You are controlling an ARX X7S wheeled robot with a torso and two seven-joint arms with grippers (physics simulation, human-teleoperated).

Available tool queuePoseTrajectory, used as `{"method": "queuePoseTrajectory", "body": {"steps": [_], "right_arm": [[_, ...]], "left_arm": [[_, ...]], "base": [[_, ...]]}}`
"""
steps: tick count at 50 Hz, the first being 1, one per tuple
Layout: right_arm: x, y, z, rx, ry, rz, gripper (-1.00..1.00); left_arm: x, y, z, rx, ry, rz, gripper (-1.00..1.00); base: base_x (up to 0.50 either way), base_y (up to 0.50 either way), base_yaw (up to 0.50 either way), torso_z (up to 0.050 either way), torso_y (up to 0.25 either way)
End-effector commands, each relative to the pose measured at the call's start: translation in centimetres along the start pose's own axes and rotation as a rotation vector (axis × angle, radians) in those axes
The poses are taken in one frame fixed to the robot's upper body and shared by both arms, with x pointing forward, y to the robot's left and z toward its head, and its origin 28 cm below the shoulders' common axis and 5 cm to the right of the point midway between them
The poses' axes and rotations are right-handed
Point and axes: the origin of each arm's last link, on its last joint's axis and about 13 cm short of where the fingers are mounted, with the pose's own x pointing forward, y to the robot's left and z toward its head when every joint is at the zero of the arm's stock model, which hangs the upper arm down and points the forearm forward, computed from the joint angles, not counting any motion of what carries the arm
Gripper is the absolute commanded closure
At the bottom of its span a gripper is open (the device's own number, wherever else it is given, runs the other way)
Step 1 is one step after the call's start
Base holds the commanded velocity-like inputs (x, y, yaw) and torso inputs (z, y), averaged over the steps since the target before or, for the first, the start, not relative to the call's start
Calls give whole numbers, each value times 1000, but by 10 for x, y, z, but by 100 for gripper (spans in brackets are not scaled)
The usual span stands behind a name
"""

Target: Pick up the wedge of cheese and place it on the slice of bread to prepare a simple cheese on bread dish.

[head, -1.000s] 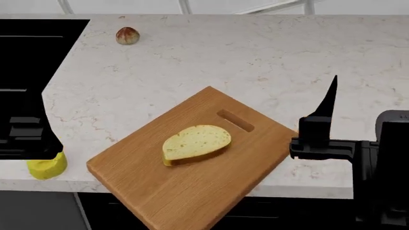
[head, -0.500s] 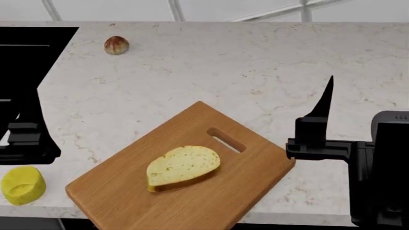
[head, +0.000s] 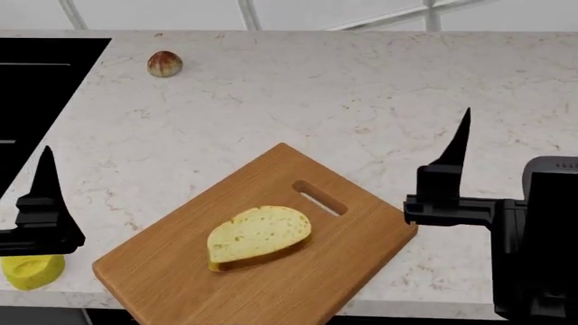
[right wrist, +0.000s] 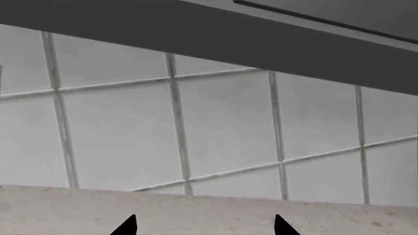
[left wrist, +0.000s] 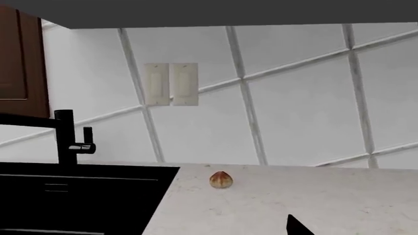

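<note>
Your head view looks down on a speckled white marble counter (head: 298, 101) with a black sink (head: 36, 74) at its far left. The left gripper (head: 40, 203) hangs just above the wedge of cheese (head: 32, 271), a bright yellow rounded lump at the counter's near edge; only one pointed black finger shows, so you cannot tell its spread. The right gripper (head: 456, 162) holds nothing. The slice of bread (head: 259, 237), oval, porous, tan-crusted, lies on a wooden cutting board (head: 181, 284) with a handle slot.

Your left wrist view shows tiled wall, a black faucet (left wrist: 68, 142) and a brown striped nut (left wrist: 220, 179).

Your right wrist view shows both fingertips (right wrist: 127, 226) spread apart, bare counter between.
</note>
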Motion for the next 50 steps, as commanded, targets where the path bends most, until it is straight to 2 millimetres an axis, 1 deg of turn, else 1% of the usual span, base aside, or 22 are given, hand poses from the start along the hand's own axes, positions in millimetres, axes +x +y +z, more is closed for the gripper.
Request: {"method": "queuePoseTrajectory", "body": {"steps": [1, 2, 3, 6, 10, 16, 23, 29, 42, 50], "right_arm": [[0, -2, 0, -5, 9, -7, -100], [0, -2, -1, -3, 11, -8, -100], [0, -1, -2, -3, 13, -8, -100], [0, -1, -3, -7, 18, -5, -100], [1, -1, -2, -8, 17, -5, -100], [1, 0, -3, -7, 18, -8, -100], [1, 0, -3, -7, 22, -9, -100], [1, 0, -4, -6, 25, -11, -100], [0, 1, -4, -8, 29, -11, -100], [0, 0, -4, -7, 30, -12, -100]], "left_arm": [[-9, 7, -16, 34, 92, 42, -100], [-9, 9, -19, 53, 130, 91, -100], [-10, 9, -19, 23, 130, 77, -100], [-12, 12, -23, 40, 187, 108, -100], [-13, 12, -26, 24, 216, 100, -100], [-14, 8, -27, 22, 233, 84, -100], [-18, 9, -28, 35, 246, 69, -100], [-19, 13, -41, 47, 299, 88, -100], [-22, 15, -62, 78, 375, 88, -100], [-25, 16, -65, 80, 396, 79, -100]], "base": [[0, 0, 0, 0, 0], [0, 0, 0, 0, 0], [0, 0, 0, 0, 0], [0, 0, 0, 0, 0], [0, 0, 0, 0, 0], [0, 0, 0, 0, 0], [0, 0, 0, 0, 0], [0, 0, 0, 0, 0], [0, 0, 0, 0, 0], [0, 0, 0, 0, 0]]}}
